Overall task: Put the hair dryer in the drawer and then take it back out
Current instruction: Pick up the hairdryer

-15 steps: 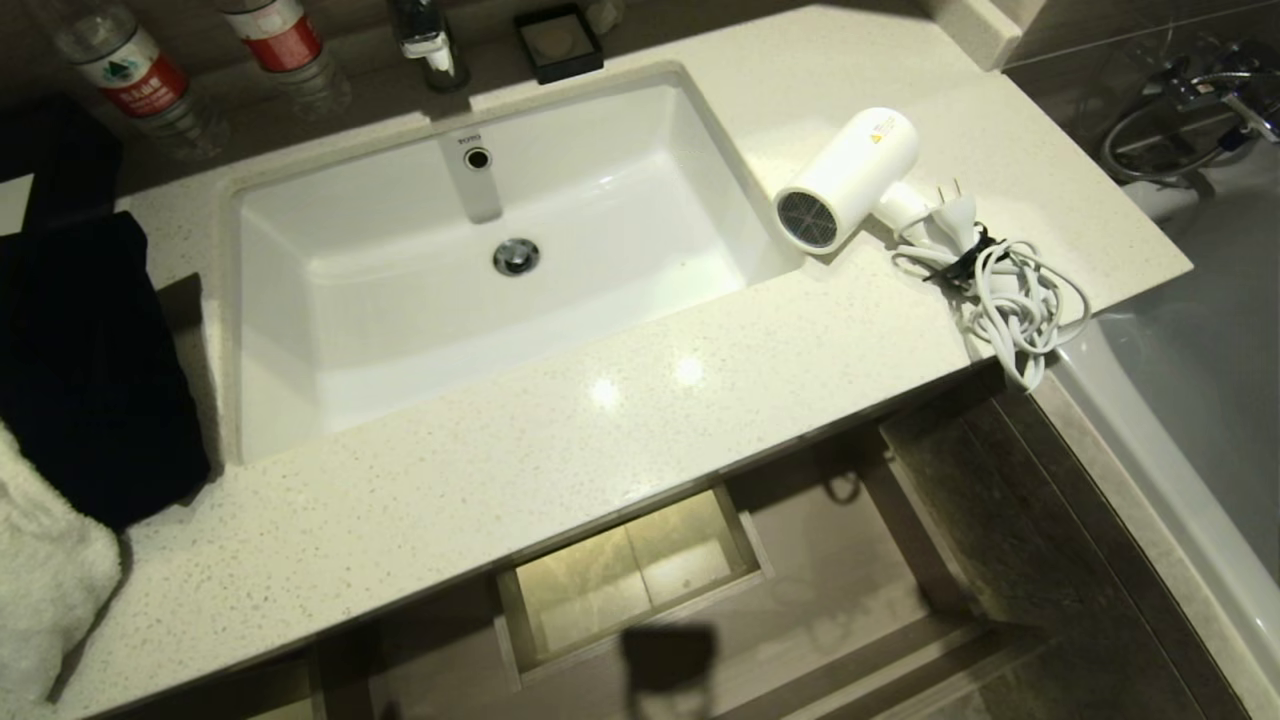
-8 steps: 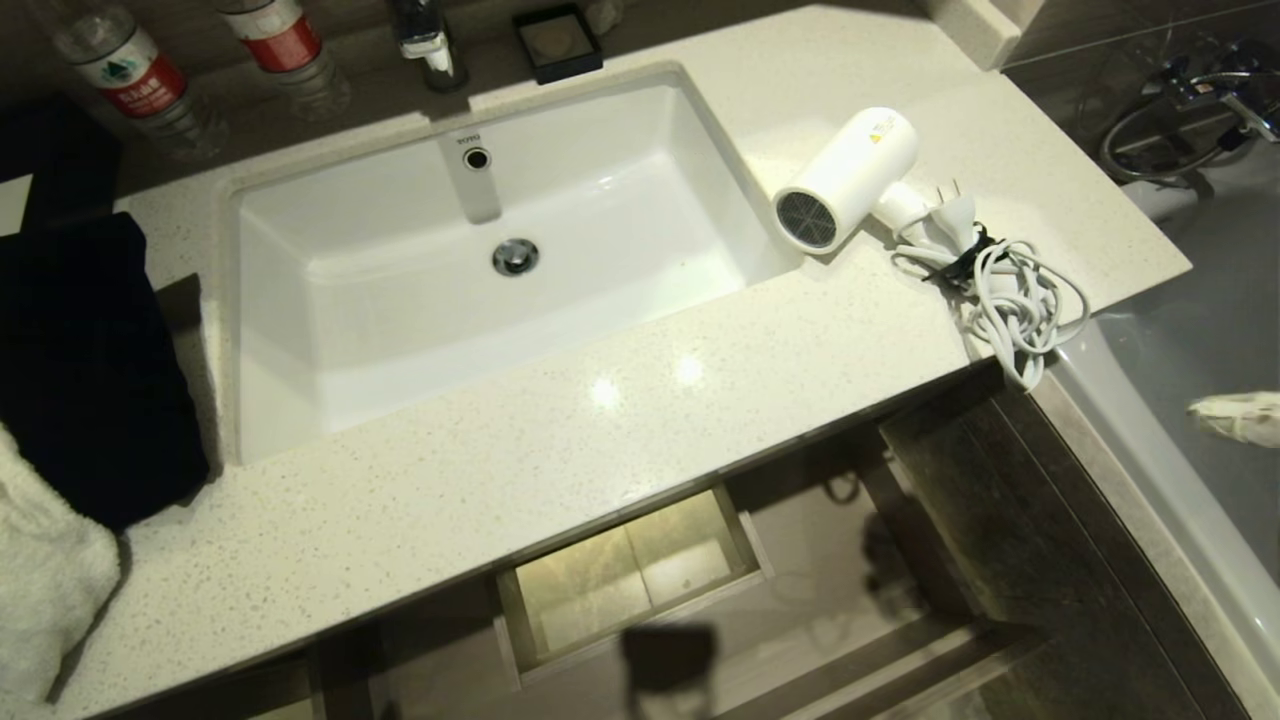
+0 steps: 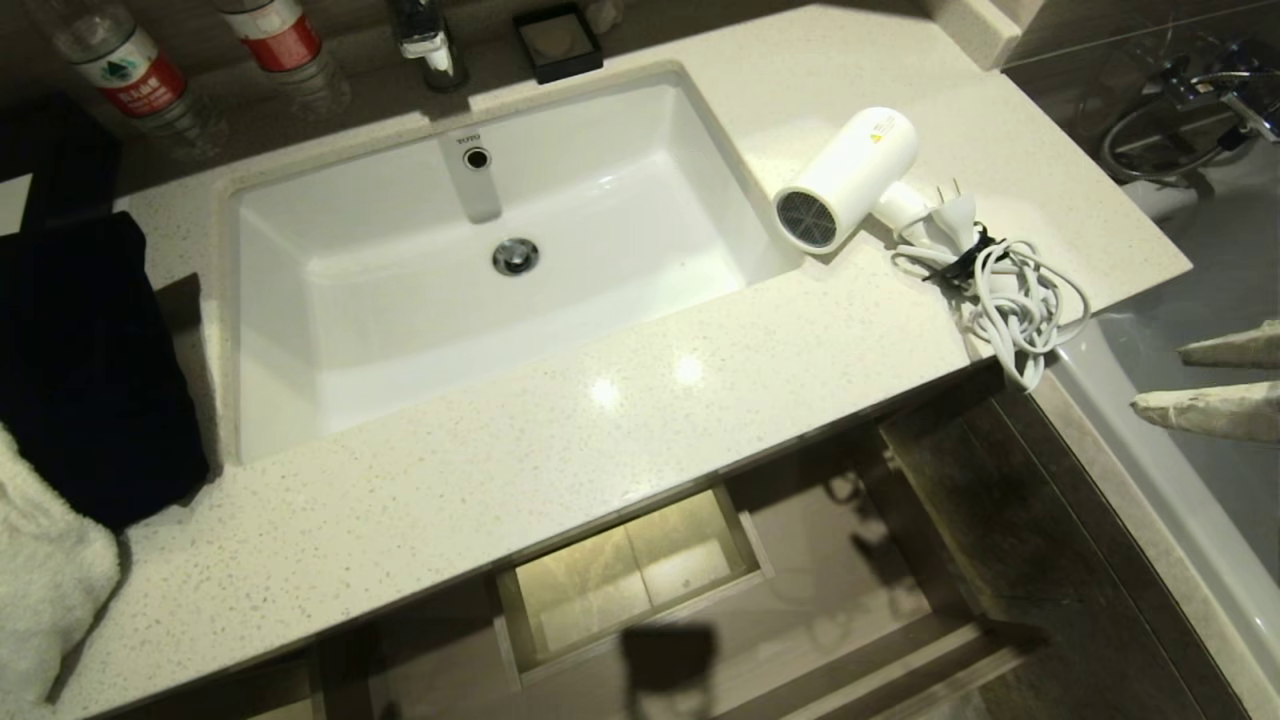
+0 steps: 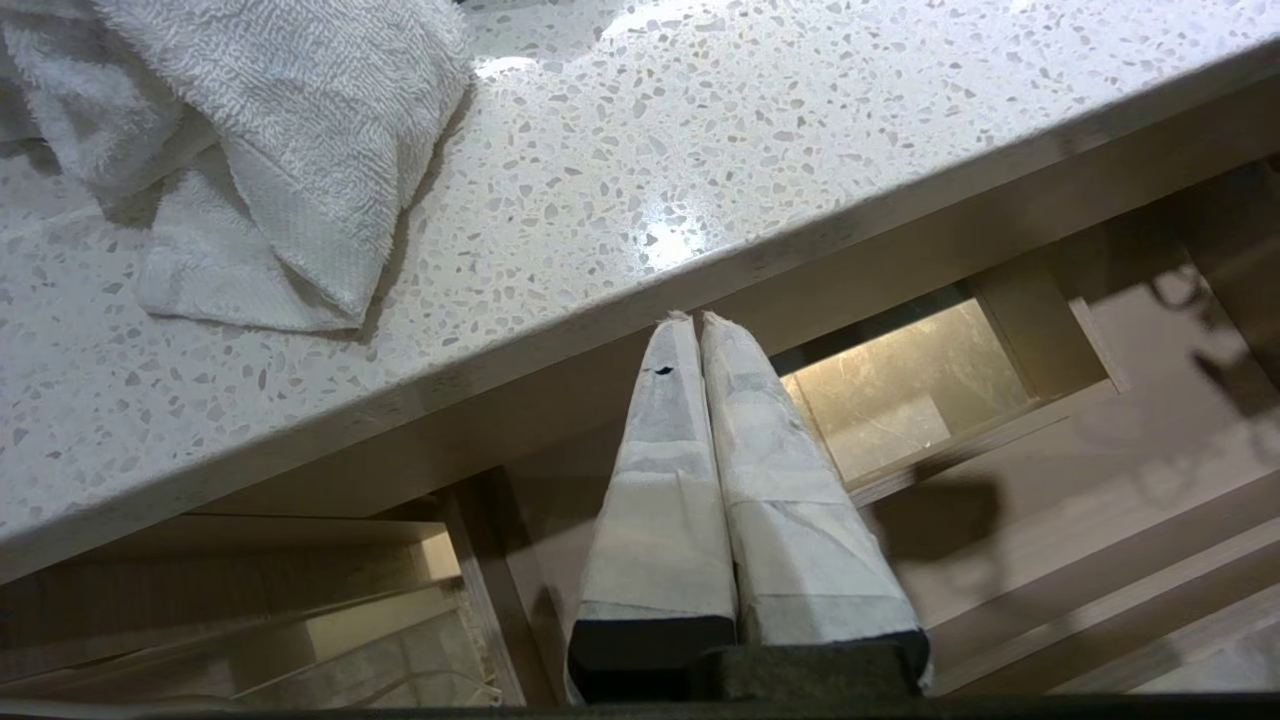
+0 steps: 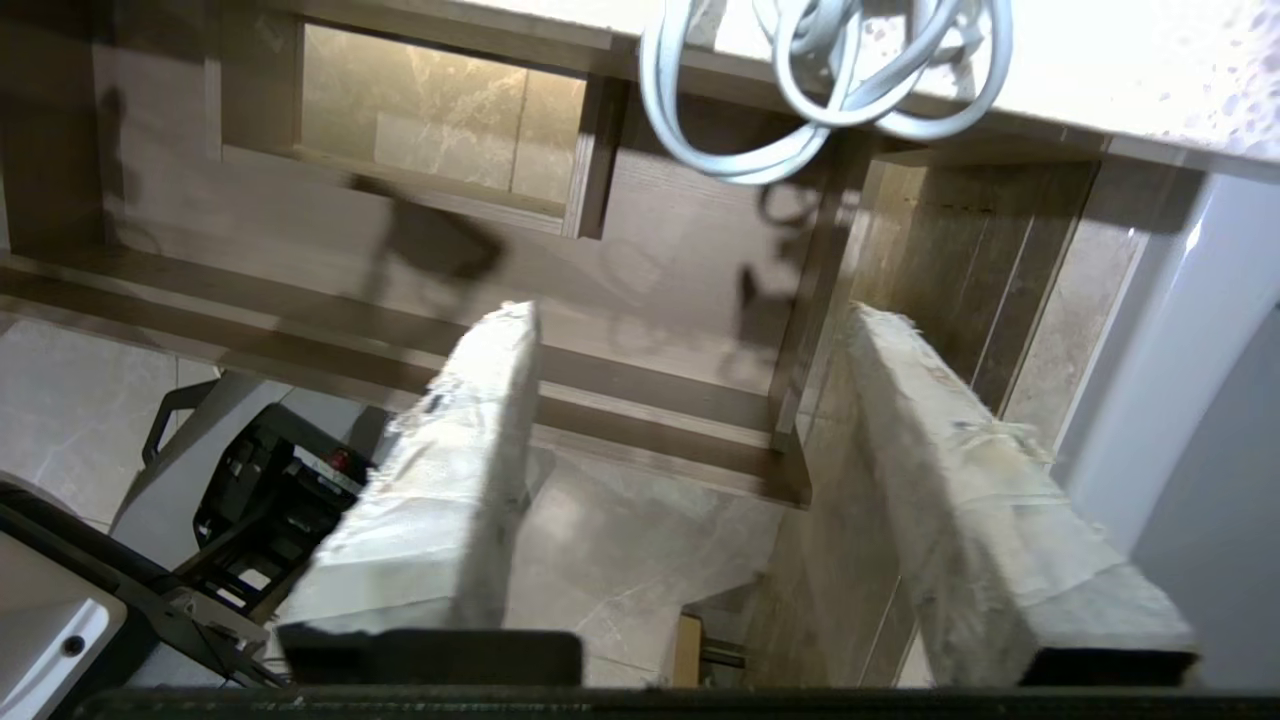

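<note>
One dryer (image 3: 848, 178) lies on the counter (image 3: 560, 440) right of the sink (image 3: 480, 260), cord (image 3: 1010, 295) spilling over the edge. Drawer (image 3: 860, 590) stands open below, ready to receive it. Right gripper (image 3: 1205, 382), fingers spread and empty, approaches from the right; left gripper (image 4: 692, 318), closed and empty, is parked in front of the counter.

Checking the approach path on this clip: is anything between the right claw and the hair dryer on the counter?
Nothing visible blocks it. The right claw is open at the right edge of the head view, over the bathtub, apart from the counter. The hair dryer lies beside the sink; only its own coiled cord lies on the claw's side.
</note>
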`<state>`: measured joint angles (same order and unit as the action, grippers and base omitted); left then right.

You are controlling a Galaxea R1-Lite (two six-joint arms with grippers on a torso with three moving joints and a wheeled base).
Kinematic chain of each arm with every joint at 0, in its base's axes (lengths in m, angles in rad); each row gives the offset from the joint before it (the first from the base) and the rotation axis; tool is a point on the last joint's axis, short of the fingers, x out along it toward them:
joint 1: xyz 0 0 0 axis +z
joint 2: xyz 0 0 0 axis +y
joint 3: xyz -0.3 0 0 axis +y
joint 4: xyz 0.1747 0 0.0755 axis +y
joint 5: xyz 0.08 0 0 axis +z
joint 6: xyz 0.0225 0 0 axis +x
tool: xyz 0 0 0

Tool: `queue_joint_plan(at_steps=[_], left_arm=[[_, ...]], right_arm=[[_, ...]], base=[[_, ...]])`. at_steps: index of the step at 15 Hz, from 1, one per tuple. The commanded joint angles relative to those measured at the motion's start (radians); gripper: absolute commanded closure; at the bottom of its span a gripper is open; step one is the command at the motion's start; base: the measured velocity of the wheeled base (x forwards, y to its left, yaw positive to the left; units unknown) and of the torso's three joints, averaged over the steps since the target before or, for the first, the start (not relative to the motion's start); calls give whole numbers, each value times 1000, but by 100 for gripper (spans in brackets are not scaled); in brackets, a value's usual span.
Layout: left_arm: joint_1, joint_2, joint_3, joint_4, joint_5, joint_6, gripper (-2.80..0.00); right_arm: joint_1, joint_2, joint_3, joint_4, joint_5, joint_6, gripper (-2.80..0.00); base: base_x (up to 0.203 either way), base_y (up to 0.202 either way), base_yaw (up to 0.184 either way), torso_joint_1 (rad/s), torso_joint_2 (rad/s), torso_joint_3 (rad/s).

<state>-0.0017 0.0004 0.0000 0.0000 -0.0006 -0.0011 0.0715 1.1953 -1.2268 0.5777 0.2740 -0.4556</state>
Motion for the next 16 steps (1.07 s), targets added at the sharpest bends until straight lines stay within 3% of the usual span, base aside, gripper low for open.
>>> queue_joint_plan(at_steps=[1, 6, 10, 16], left_arm=[[0, 0, 1, 0, 0, 0, 0], [0, 0, 2, 0, 1, 0, 0], [0, 0, 1, 1, -1, 0, 0], [0, 0, 0, 1, 1, 0, 0]], right_arm=[[-4, 30, -53, -4, 6, -1, -280], [-7, 254, -279, -17, 10, -7, -280], [-6, 371, -366, 7, 17, -8, -280], [3, 553, -519, 45, 92, -41, -280]], base=[[0, 0, 0, 0, 0, 0], [0, 0, 0, 0, 0, 0], [0, 0, 0, 0, 0, 0], [0, 0, 0, 0, 0, 0]])
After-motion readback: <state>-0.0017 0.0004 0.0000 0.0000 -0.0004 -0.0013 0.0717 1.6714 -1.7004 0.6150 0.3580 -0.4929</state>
